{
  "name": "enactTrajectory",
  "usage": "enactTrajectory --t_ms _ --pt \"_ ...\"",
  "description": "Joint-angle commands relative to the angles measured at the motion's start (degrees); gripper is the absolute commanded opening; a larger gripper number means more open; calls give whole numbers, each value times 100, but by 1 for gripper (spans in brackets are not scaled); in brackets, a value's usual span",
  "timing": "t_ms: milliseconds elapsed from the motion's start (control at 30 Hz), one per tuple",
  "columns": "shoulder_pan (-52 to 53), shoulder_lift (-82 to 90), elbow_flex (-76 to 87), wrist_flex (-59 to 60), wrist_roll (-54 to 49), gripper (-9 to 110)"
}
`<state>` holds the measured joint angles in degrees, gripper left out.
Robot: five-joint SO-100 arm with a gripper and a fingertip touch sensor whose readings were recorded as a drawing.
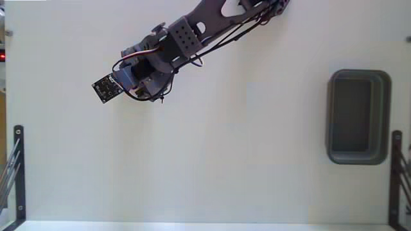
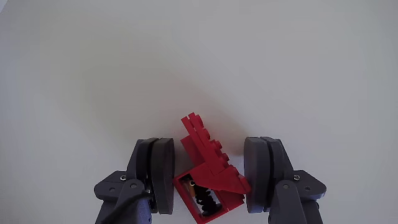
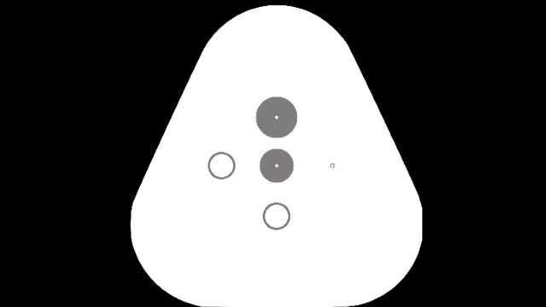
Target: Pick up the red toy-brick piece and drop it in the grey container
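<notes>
The small bright-red stepped plastic brick piece (image 2: 208, 171) is seen in the wrist view between the dark-grey end effector (image 2: 210, 177) pads, touching both pads, so clamped. It is judged light, rigid and slick; the blocky base is best gripped. In the fixed view the arm is stretched across the white tabletop (image 1: 212, 160), well apart from the dark-grey rectangular plastic tray (image 1: 359, 116).

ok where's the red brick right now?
In the wrist view, the red toy-brick piece sits low centre between the gripper's two fingers; the fixed view hides it under the arm.
</notes>
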<state>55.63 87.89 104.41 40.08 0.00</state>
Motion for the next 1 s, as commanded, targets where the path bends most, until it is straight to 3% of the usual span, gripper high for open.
enactTrajectory --t_ms 0,967 --pt "74 151 -7 -62 0 63" --pt "74 151 -7 -62 0 60"
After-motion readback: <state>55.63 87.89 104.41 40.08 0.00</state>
